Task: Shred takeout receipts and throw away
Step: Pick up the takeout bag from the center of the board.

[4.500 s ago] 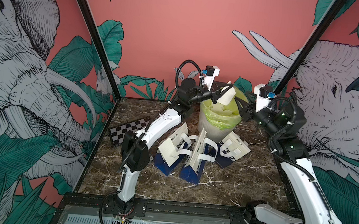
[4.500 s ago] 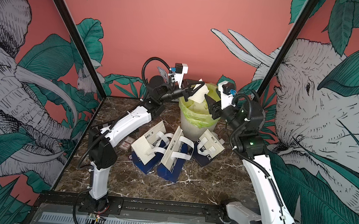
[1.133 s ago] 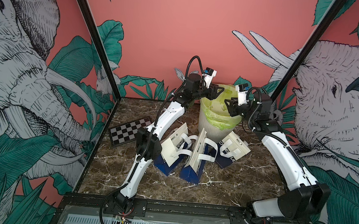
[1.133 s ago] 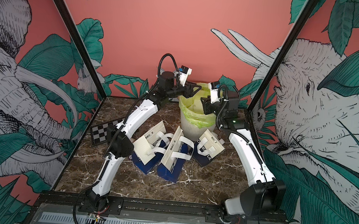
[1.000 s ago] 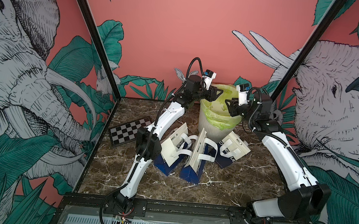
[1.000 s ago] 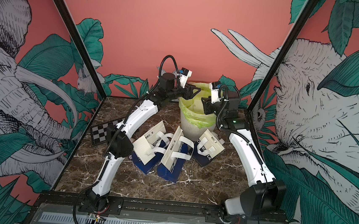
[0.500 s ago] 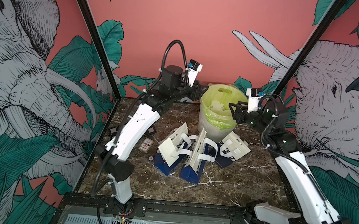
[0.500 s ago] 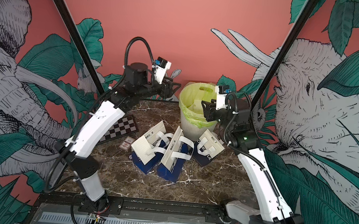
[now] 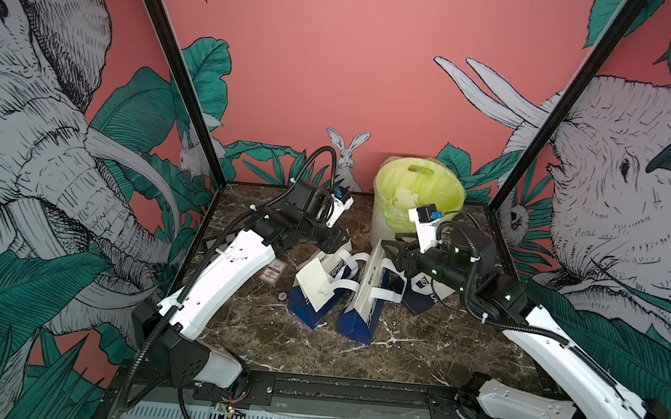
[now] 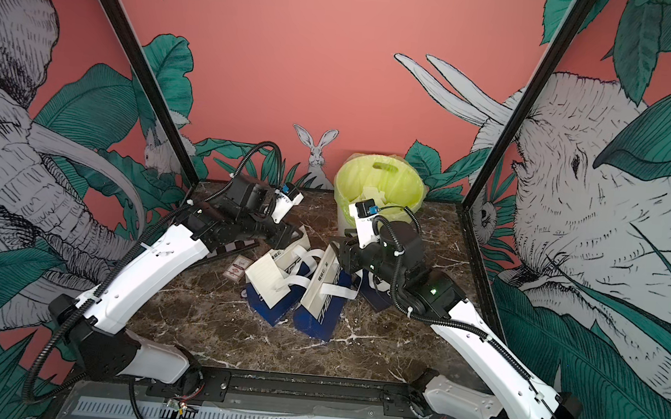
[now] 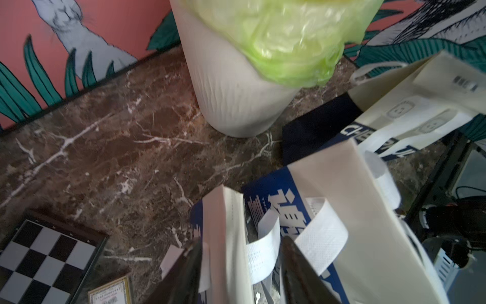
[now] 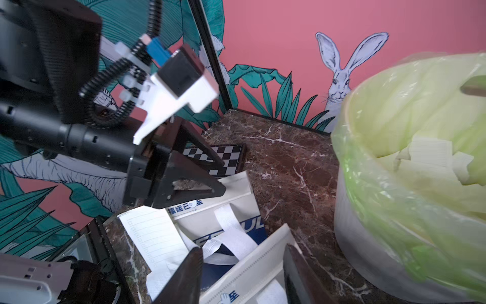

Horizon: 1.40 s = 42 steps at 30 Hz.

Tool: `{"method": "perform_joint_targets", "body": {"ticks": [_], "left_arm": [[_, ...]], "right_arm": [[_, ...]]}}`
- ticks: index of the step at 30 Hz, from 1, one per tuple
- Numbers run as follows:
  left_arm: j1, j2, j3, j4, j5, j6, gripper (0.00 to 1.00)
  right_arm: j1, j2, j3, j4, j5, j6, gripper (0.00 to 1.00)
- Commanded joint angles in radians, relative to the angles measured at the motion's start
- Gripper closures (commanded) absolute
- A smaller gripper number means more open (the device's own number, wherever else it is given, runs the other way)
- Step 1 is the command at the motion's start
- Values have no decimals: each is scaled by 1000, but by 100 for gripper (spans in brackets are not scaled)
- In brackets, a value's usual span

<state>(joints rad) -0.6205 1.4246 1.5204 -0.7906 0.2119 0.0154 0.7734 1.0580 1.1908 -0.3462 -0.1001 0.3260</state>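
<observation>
Brown marble-look tabletop (image 9: 242,334), white veins; pink mural walls w/ elephants, leaves, rabbit (image 9: 347,148).

Item 1: bin (image 9: 383,226). White ribbed tub at back of table, right of centre. Lime-green liner (image 9: 446,186) folded over rim. Contents: torn receipt pieces (image 12: 431,152), white w/ faint lines, loose pile on the liner; also visible in both top views.

Item 2: tote bags, qty 3, white/navy w/ white handles, clustered in front of bin. Left bag (image 9: 305,310), middle bag (image 9: 358,318), right bag (image 9: 421,295) (mostly behind right arm).

Item 3: whole receipt (image 12: 155,237). Lined white slip, untorn, lying flat on left bag's upper face by its handles.

Item 4: left gripper (image 12: 224,177). Low at left bag's top edge, bin side of the whole receipt. Fingers (image 11: 189,273) spread apart, nothing pinched. Left wrist view shows a bag edge + handle loop in the gap. Contact w/ bag: cannot tell.

Item 5: right gripper (image 12: 242,248). Over middle bag's top edge, just in front of bin. Fingers (image 12: 189,276) apart; bag edge runs through the gap, not squeezed; no paper carried.

Misc: checkerboard (image 11: 44,252) flat nr left wall, partly under left arm. Small printed card (image 9: 273,273) just left of left bag. Tiny round obj (image 9: 282,295) nr the card, ID unclear.
</observation>
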Motion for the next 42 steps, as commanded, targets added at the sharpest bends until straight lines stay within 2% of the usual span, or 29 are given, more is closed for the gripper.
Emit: {"method": "perform_joint_targets", "body": {"ticks": [1, 5, 9, 13, 19, 25, 28, 34, 38, 42], "left_arm": [[5, -27, -27, -53, 16, 24, 57], [5, -31, -57, -67, -6, 29, 61], [8, -55, -94, -63, -4, 19, 73], [32, -103, -147, -24, 0, -8, 100], [87, -185, -199, 42, 16, -70, 100], [164, -272, -235, 119, 106, -147, 100], [192, -313, -256, 166, 163, -205, 100], [230, -379, -244, 199, 168, -272, 100], [248, -403, -183, 158, 133, -252, 100], [248, -417, -127, 74, -19, -171, 100]], "right_arm": [[35, -22, -26, 56, 49, 60, 52], [68, -33, -76, 99, 54, 111, 52], [91, -29, -100, 135, 56, 145, 52], [112, -18, -113, 183, 43, 165, 51], [152, 32, -97, 235, 5, 189, 49], [197, 60, -107, 321, -6, 240, 46], [217, 59, -131, 354, 1, 323, 44], [300, 64, -183, 417, 18, 442, 36], [371, 86, -186, 433, 61, 448, 34], [403, 119, -169, 441, 95, 436, 35]]}}
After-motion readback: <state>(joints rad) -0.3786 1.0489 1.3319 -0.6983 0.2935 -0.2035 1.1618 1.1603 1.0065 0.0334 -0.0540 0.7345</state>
